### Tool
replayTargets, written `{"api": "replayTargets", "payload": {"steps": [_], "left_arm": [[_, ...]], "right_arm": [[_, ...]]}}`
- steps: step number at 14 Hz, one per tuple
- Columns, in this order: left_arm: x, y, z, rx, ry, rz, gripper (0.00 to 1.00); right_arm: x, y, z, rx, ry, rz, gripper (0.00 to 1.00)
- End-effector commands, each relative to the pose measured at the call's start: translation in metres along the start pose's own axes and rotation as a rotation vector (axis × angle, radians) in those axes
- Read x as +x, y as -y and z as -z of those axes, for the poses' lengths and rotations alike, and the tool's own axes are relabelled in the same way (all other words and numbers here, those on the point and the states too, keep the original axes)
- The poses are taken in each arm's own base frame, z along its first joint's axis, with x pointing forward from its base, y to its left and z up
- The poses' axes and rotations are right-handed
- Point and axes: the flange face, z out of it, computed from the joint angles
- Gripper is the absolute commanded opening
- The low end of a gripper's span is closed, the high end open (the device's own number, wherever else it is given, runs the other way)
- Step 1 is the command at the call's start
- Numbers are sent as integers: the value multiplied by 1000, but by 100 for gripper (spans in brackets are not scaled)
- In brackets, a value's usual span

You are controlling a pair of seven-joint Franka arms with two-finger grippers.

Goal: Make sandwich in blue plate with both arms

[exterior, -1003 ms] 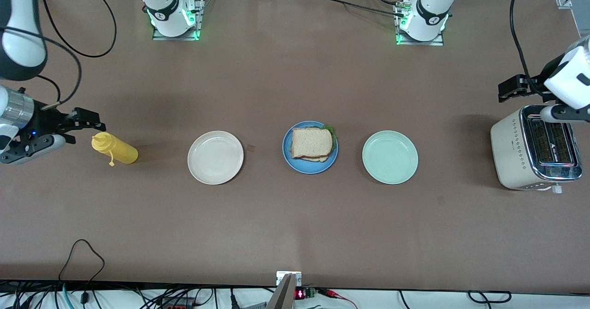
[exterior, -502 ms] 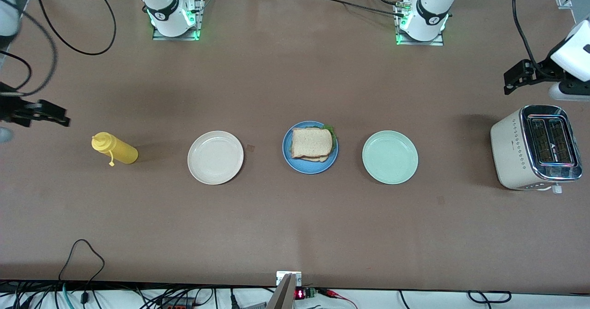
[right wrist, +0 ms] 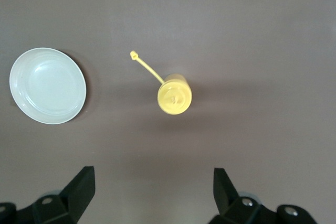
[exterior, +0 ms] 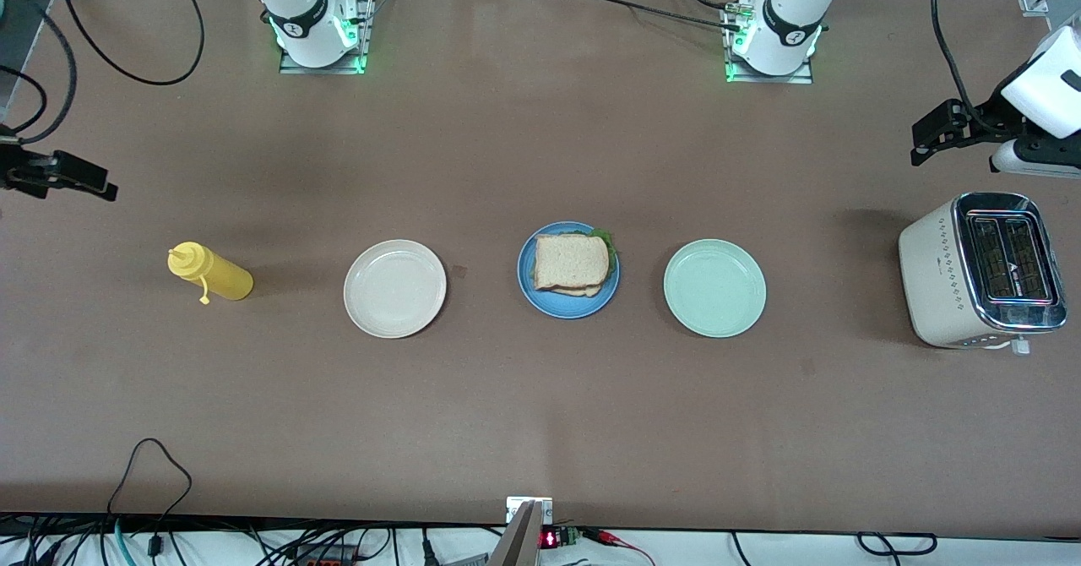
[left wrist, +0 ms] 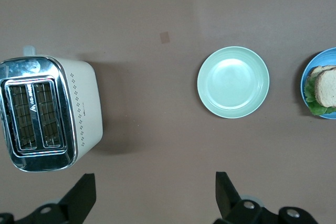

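The sandwich (exterior: 572,262), two toast slices with green lettuce between, lies on the blue plate (exterior: 526,285) at the table's middle. Both show at the edge of the left wrist view, the sandwich (left wrist: 326,85) on the plate (left wrist: 321,59). My left gripper (exterior: 933,131) hangs open and empty over the table at the left arm's end, beside the toaster; its jaws stand wide apart in the left wrist view (left wrist: 152,198). My right gripper (exterior: 67,176) hangs open and empty (right wrist: 152,192) over the right arm's end, near the yellow bottle.
A cream plate (exterior: 394,288) and a mint-green plate (exterior: 714,288) flank the blue plate. A yellow squeeze bottle (exterior: 211,272) stands toward the right arm's end. A white toaster (exterior: 980,270) with empty slots stands at the left arm's end.
The right gripper has drawn back toward the bases' side. The right gripper left the yellow bottle's side; the left gripper has barely moved. The sandwich and plates have not moved.
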Motion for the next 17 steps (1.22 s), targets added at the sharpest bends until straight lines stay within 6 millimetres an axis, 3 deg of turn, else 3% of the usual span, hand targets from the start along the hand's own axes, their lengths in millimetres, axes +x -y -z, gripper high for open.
{"api": "replayTargets", "payload": {"steps": [1,5,17], "left_arm": [[0,2,10,-11,10,-5,100],[-1,1,9,-11,20,-5,100],[-3,2,12,-12,33,-2,100]], "right_arm": [[-35,0,-2,-5,-16,-33,100],[-49,0,-4,-19,-37,-20,100],[-50,8,2,-19,-34,13,100]]}}
